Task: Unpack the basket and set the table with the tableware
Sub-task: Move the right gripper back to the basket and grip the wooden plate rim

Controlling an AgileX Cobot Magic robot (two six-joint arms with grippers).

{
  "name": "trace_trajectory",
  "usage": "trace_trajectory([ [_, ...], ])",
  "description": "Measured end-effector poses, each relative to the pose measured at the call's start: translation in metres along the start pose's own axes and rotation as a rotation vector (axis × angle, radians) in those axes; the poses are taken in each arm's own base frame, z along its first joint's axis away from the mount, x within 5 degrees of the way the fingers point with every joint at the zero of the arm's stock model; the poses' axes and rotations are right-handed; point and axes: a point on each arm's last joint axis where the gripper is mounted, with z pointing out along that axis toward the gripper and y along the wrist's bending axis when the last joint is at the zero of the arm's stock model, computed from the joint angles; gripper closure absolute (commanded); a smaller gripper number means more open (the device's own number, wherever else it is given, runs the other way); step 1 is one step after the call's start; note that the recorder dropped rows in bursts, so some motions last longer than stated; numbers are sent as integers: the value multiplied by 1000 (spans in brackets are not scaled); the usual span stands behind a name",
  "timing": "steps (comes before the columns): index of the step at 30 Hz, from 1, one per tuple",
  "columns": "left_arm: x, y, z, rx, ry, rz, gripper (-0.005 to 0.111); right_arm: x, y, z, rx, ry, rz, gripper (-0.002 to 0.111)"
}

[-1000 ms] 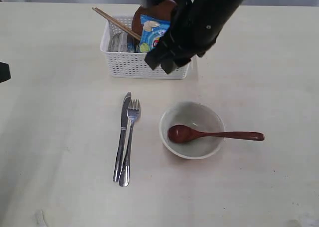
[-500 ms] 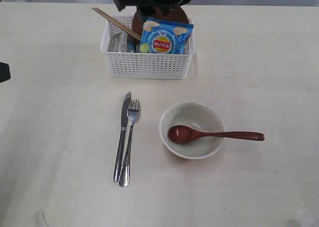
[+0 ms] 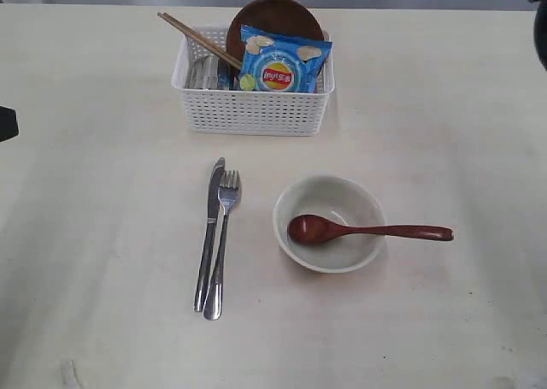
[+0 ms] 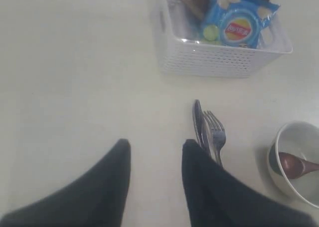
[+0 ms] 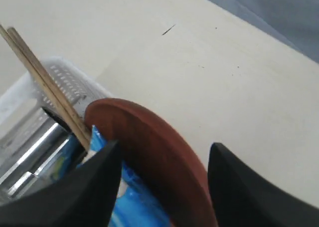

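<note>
1. Exterior view: the basket [image 3: 256, 111] stood by the far edge of the table [image 3: 102, 303], with the plate [image 3: 273, 17] upright at its back and the chopsticks [image 3: 197, 38] and a chip bag [image 3: 280, 64] in it. The knife [image 3: 209, 231], fork [image 3: 224, 226] and bowl [image 3: 342, 184], with the spoon [image 3: 376, 232] in it, lay set out toward the near edge.
2. Left wrist view: the left gripper [image 4: 156, 147] hung with its jaws partly spread and empty over bare table, well to the left of the knife and fork.
3. Right wrist view: the right gripper [image 5: 164, 152] had its jaws wide, still moving above and behind the plate's rim, not yet around it. We judged that taking out the plate was the step in hand. The next move called for bringing the jaws around the rim, closing on it and lifting straight up, clear of the chopsticks and bag.
</note>
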Motion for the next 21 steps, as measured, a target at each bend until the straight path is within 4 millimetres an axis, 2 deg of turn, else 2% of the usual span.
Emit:
trace_trajectory([
  [5, 0, 0, 0, 2, 0, -3, 73, 3, -15, 10, 15, -9, -194, 58],
  [12, 0, 0, 0, 2, 0, -3, 73, 18, -49, 15, -75, -32, -145, 58],
  [16, 0, 0, 0, 2, 0, -3, 73, 23, -51, 15, -196, -47, -157, 58],
  [21, 0, 0, 0, 2, 0, -1, 73, 23, -38, 11, -352, -78, -253, 58],
])
